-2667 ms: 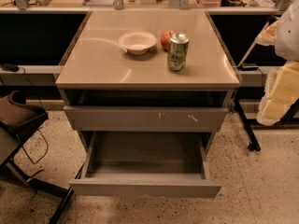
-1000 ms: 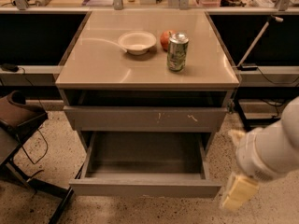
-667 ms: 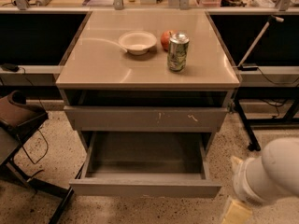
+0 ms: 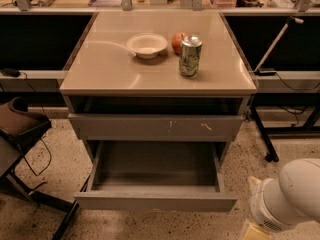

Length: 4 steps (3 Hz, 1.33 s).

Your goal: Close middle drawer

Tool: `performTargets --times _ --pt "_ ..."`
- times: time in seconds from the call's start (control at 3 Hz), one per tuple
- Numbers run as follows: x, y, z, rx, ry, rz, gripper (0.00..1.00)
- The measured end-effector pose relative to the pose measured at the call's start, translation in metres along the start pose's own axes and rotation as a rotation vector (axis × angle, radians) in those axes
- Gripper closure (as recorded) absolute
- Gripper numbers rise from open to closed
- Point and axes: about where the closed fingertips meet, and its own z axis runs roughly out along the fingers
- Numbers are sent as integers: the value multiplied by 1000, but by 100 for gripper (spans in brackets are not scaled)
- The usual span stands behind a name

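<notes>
The middle drawer (image 4: 155,202) is pulled far out of the cabinet. Its plain grey front faces me near the floor and its dark grey inside (image 4: 155,166) is bare. Above it, the grey front with white scratch marks (image 4: 156,127) stands slightly out under the tabletop. The lowest front is hidden behind the open drawer. My white arm (image 4: 290,199) is at the lower right, right of the drawer's front corner and apart from it. Only a yellowish bit of my gripper (image 4: 254,230) shows at the bottom edge.
On the cabinet top (image 4: 100,69) stand a white bowl (image 4: 146,45), a red fruit (image 4: 177,42) and a green can (image 4: 190,56). A brown chair (image 4: 20,124) stands at the left. A black table leg (image 4: 262,134) and cables are at the right.
My arm has dropped from the right side into the lower right corner, and the gripper has slid almost out of the frame. The drawers have not moved.
</notes>
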Motion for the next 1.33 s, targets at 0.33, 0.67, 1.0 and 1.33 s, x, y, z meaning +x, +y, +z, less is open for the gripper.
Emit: performTargets --times 0.33,0.67,1.0,1.33 --pt "19 22 45 -78 -10 1 0" --pt "47 47 109 -167 -9 -12 0" --pt "61 50 162 -217 -1 -18 0" --pt "58 39 196 -237 6 -14 0"
